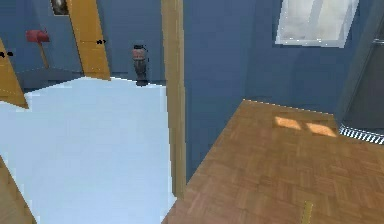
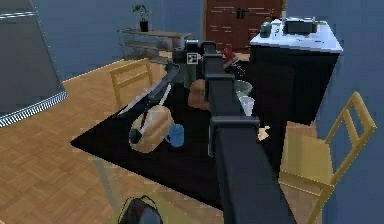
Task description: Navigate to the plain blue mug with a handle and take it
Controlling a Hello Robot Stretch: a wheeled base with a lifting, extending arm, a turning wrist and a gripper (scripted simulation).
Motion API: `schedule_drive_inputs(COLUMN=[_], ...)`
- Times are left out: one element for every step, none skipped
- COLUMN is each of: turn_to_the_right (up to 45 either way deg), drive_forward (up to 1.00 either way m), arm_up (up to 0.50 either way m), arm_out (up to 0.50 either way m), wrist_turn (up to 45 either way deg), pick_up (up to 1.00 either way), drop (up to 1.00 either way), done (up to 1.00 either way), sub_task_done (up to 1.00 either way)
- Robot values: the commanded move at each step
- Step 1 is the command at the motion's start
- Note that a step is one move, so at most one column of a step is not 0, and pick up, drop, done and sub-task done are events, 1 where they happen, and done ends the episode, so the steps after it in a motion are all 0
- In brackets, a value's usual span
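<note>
In the arm side view the arm (image 2: 240,150) is stretched out over a dark tabletop (image 2: 110,138), and the hand (image 2: 140,108) is seen at its far end, angled down to the left. A small blue vessel, taken to be the blue mug (image 2: 176,135), stands on the tabletop near the middle, just right of a rounded tan object (image 2: 150,130) and apparently touching it. Its handle cannot be made out. Whether the fingers are spread or pressed together cannot be told. Since both objects lie behind the hand on the tabletop, it cannot be told whether anything is held either.

The step in hand is judged to be the final line-up and grasp. The fingertips appear to lie nearer the tan object than the mug, so a small correction toward the right is probably needed before any descent. The mug is best approached from its free right or near side, so that the tan object is not nudged into it. The base should be kept still and the correction made with arm extension and wrist alone. Once the mug is gripped, a straight upward lift is advised, clear of the tan object and of the wooden chair (image 2: 320,150) at the right.
</note>
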Motion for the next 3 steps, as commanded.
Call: schedule_drive_inputs(turn_to_the_right=[0.0,0.0,0.0], drive_forward=[0.0,0.0,0.0], arm_up=[0.0,0.0,0.0], arm_out=[0.0,0.0,0.0], wrist_turn=[45.0,45.0,15.0], pick_up=[0.0,0.0,0.0], drop=[0.0,0.0,0.0], done=[0.0,0.0,0.0], sub_task_done=[0.0,0.0,0.0])
